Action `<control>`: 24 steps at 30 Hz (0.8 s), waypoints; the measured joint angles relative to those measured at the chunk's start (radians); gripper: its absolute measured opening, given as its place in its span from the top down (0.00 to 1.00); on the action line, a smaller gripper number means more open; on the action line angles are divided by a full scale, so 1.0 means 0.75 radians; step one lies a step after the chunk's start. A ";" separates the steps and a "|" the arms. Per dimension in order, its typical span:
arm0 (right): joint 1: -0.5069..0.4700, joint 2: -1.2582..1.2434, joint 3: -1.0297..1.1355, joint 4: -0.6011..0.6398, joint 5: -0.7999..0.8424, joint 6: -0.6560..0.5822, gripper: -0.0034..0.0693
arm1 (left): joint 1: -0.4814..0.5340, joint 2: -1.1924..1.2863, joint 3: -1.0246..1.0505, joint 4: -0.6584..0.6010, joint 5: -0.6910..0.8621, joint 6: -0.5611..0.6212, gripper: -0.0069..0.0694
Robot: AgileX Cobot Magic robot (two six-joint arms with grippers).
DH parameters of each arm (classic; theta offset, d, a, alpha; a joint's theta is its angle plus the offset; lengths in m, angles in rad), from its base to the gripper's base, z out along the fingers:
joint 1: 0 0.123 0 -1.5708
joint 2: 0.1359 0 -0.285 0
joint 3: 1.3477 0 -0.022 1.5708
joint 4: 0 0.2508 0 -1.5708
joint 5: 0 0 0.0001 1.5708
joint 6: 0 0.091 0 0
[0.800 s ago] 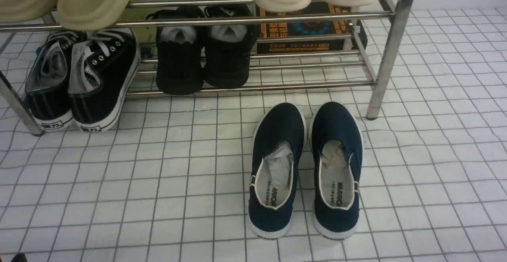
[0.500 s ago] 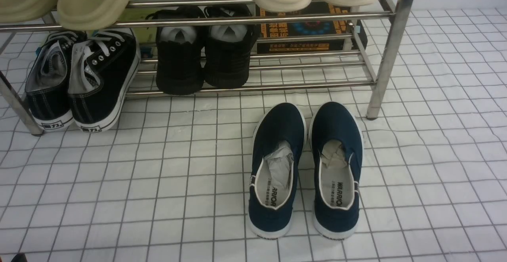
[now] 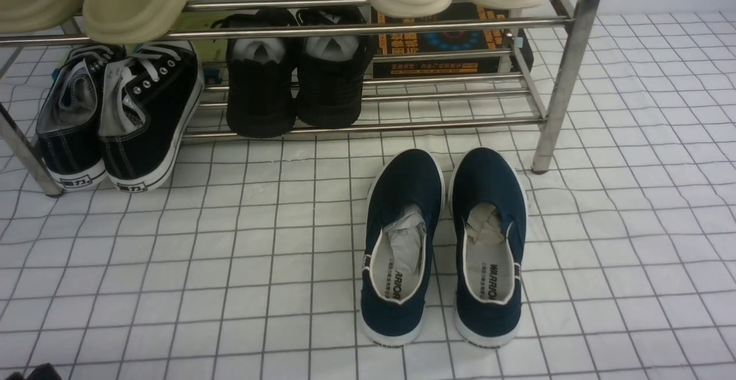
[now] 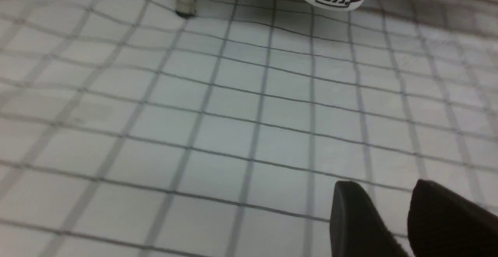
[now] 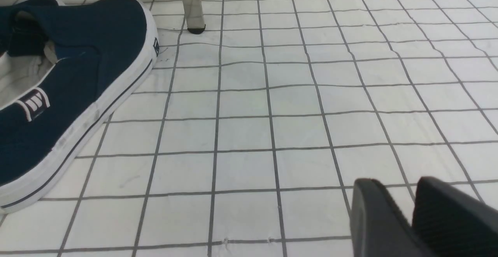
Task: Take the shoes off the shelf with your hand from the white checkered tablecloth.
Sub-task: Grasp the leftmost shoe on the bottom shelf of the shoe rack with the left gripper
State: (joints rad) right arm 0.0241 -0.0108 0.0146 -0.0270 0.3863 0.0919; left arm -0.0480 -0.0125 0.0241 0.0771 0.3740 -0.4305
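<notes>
In the front view we had soft, fairly even light, with dull glints along the shoe rack's metal bars (image 3: 448,123) and a grayer cast on the checkered tablecloth (image 3: 276,230) beneath them. Our left wrist view was dimmer, its grid lines blurred toward both sides; our right wrist view looked brighter and crisper.

I can read "WARRIOR" on the insole of my right-hand navy slip-on (image 3: 489,196), and 回力 on the heels of the black canvas sneakers (image 3: 152,110).
</notes>
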 joint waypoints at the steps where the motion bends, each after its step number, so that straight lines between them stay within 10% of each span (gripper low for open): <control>1: 0.000 0.000 0.000 0.000 0.000 0.000 0.70 | 0.000 0.000 0.001 -0.126 -0.016 -0.129 0.59; 9: 0.000 0.000 0.000 0.000 0.000 0.000 0.69 | 0.000 0.000 0.004 -0.585 -0.063 -0.566 0.59; 16: 0.000 0.000 0.000 0.000 0.000 0.000 0.69 | 0.000 0.000 0.005 -0.470 -0.122 -0.572 0.62; 24: 0.000 0.000 0.000 0.000 0.000 0.000 0.67 | 0.000 0.196 -0.395 -0.161 0.171 -0.525 0.90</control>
State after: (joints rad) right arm 0.0241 -0.0108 0.0146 -0.0270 0.3863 0.0919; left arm -0.0480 0.1346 -0.2723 -0.0434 0.5020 -0.8240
